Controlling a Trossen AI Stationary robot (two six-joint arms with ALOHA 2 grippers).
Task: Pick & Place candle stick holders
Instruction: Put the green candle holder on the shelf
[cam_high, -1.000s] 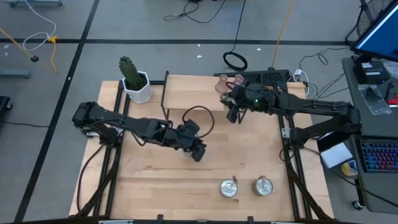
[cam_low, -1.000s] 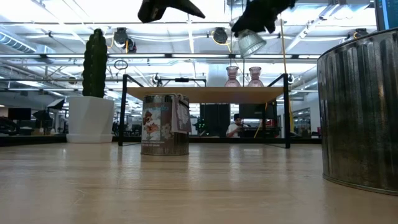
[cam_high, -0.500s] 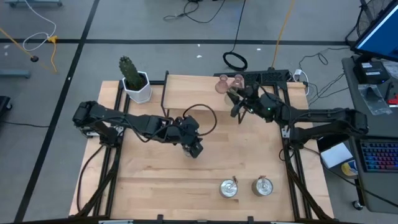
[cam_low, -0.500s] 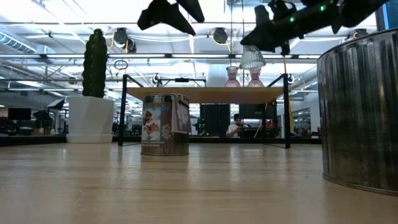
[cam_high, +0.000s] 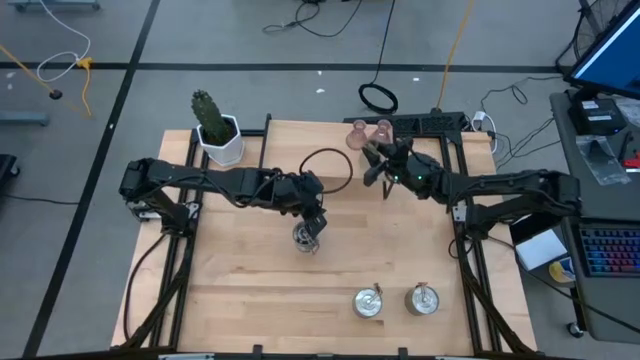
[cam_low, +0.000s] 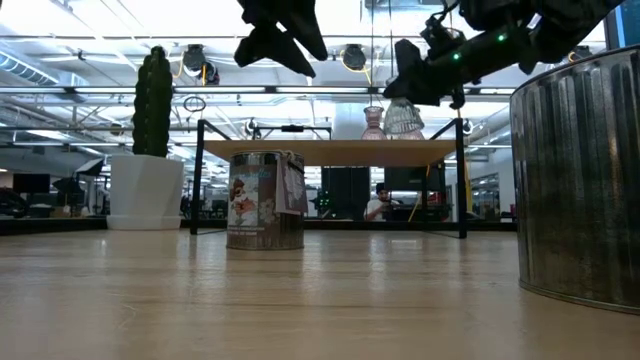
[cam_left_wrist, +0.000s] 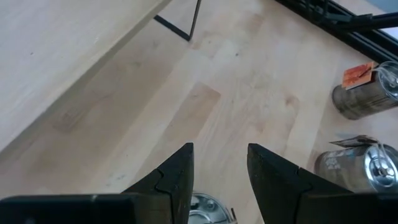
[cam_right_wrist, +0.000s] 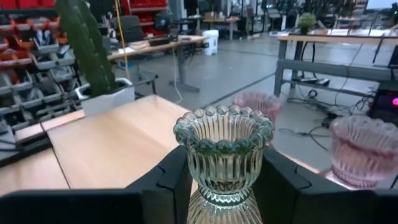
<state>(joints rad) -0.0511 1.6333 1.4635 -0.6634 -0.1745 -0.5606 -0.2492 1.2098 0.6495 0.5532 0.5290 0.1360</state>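
Right claw (cam_right_wrist: 224, 186) is clamped on the green glass holder (cam_right_wrist: 224, 155), two pink holders (cam_right_wrist: 367, 149) just behind, cactus (cam_right_wrist: 84, 43) further back.

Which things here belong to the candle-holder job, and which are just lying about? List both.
Job:
- green glass holder, gripped by the right tool
- two pink glass holders
- three silver holders
- left tool, open above one silver holder

Lying about:
- white cactus pot
- black cable coil on the floor

Cactus pot (cam_high: 221, 140) far left, two glass holders (cam_high: 367, 132) on raised shelf (cam_high: 300, 148) centre-right, three metal holders (cam_high: 397, 301) near.
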